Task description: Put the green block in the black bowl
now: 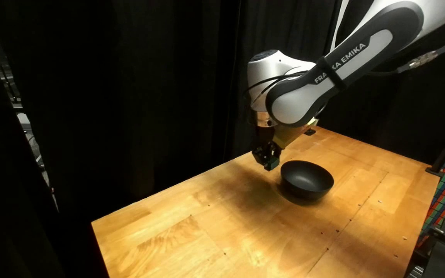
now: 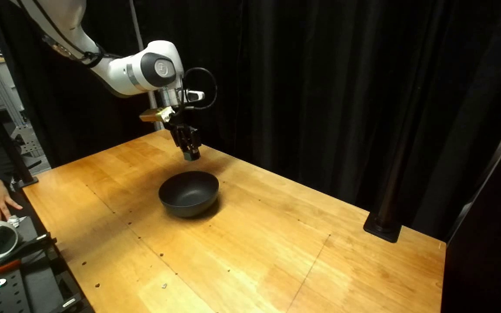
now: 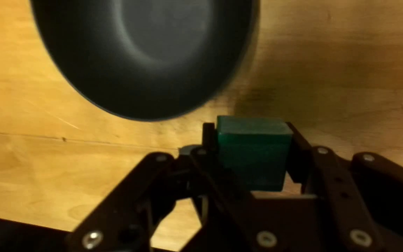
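Jaws: clamped on the green block (image 3: 254, 162) — the gripper (image 3: 253, 148) has its fingers (image 3: 297, 157) against two opposite sides.
Block's place: between the fingertips, hanging above the wooden table (image 1: 168, 243), outside the black bowl (image 3: 152, 80).
Bowl's place: ahead of the jaws and off to the left in the wrist view, its rim near the block but apart.
Carry to the bowl: probably the step in hand; best to raise the jaws if the rim looks in the way, move across until the block is over the bowl's flat middle, lower, then part the fingers — a low release should limit bouncing.
Wrist view: shows the grip, crops the bowl's far side, gives little sense of height.
Exterior views: both show the whole bowl and the block in the air; finger contact is too dark there.
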Robot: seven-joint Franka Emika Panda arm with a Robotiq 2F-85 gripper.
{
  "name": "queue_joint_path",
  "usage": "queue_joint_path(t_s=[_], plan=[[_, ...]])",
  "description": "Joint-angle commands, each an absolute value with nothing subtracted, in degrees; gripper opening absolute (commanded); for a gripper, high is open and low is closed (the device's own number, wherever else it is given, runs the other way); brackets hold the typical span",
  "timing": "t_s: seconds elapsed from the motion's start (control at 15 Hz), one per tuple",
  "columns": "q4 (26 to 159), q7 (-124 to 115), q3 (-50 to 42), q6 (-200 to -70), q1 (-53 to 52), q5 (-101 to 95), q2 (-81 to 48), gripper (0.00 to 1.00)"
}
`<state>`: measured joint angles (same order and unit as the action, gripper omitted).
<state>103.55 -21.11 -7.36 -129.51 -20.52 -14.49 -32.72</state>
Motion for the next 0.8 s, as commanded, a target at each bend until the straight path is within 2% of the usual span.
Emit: queue_joint_path(t_s=[0.0,0.07,0.2,0.33,0.53,0.73], plan=[[108.49,-24.59,-7.21,-125.29,-17.33,-15.75,-27.41,0.22],[109.4,-24.81,-7.02,-124.82,-16.27,-15.51,-26.7,0.22],[111.05,-24.4,-6.47,-123.81,-14.17,-14.61,-25.3,0.73],[113.09,-24.12,-6.14,-124.46,-12.81,-14.6,-23.44,0.77],[116.36,-21.57,-5.17,-125.65,-11.02,-14.64,-18.8,0.98],[120.58,-15.75,-2.94,-127.59,-8.4,-12.11,-12.37,1.0]])
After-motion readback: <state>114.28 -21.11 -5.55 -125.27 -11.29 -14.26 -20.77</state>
